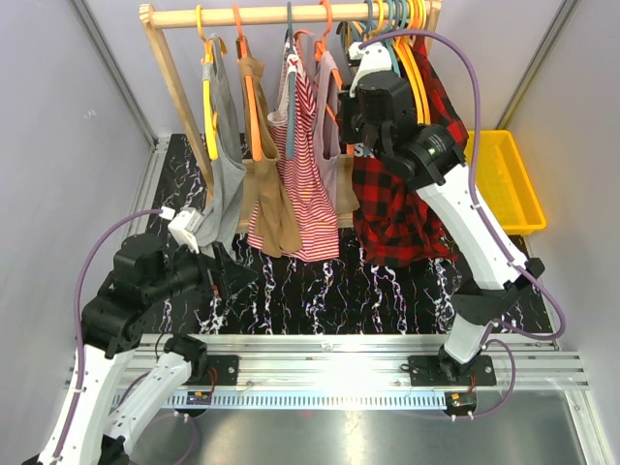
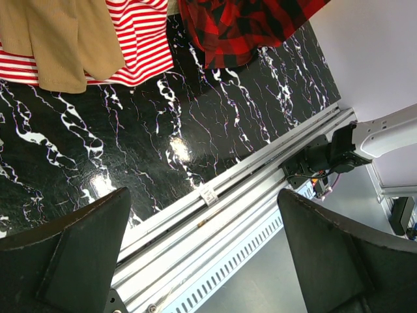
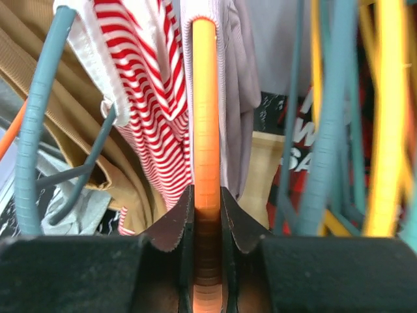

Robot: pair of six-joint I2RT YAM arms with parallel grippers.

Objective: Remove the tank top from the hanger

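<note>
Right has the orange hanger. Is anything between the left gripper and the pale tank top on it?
Yes. In the top view the tan top and red-striped top hang between the open left gripper, low down, and the pale tank top. The right gripper grips the orange hanger.

The fingers [image 3: 173, 229] pinch the orange hanger [image 3: 205, 130] carrying a pale tank top [image 3: 238, 98].

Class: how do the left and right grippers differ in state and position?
The left gripper is open, empty; the right gripper is shut on the orange plastic hanger. The left hangs low over the black marbled table; the right, high by the wooden rail. Both are black.
</note>
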